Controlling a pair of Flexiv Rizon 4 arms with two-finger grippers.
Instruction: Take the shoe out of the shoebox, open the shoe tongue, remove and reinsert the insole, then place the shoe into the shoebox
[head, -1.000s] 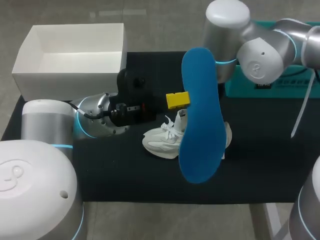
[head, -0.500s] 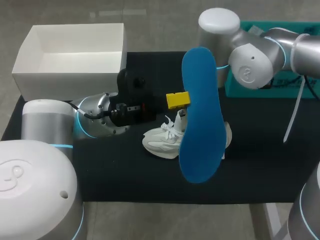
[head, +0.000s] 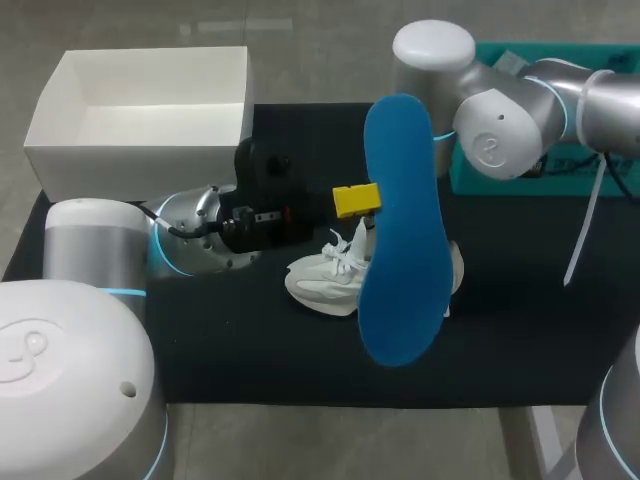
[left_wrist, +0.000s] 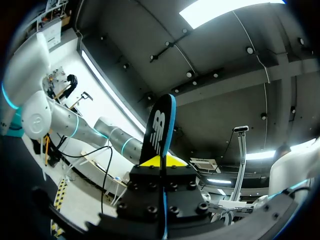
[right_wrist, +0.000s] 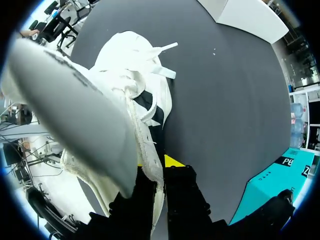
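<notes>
There's the left hand (head: 356, 200), clenched on the blue insole (head: 403, 230) and holding it upright over the white shoe (head: 322, 278) at the middle of the desk (head: 250, 350). The right hand (right_wrist: 159, 162) is pinching the shoe's side wall. The shoebox (head: 140, 110) sits open at ten o'clock.

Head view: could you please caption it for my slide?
Left gripper holds blue insole upright above white shoe; open shoebox nearby.
</notes>
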